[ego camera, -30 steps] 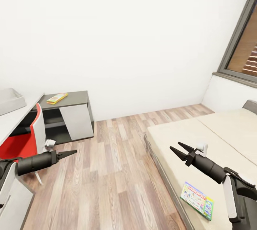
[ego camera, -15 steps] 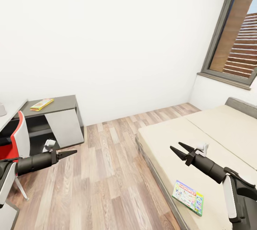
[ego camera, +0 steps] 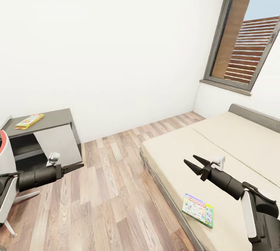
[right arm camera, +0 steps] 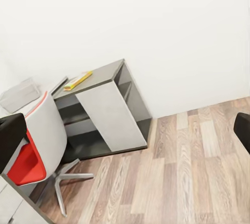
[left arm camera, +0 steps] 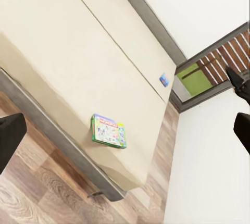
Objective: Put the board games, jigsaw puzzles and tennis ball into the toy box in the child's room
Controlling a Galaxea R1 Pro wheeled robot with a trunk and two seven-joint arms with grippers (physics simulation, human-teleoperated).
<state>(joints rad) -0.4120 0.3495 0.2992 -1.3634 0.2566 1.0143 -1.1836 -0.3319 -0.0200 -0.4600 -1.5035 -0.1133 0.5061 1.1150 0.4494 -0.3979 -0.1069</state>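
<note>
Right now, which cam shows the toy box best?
Right wrist view: the toy box sits on the table behind the red chair, grey and small but whole. The head view holds just the table's dark wing.

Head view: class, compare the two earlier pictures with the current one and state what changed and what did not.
The camera swung toward the bed and window; the dark desk wing slid leftward in the picture. Nothing was grasped or released. The board game stays lying on the bed, and left gripper and right gripper keep their poses, empty.
</note>
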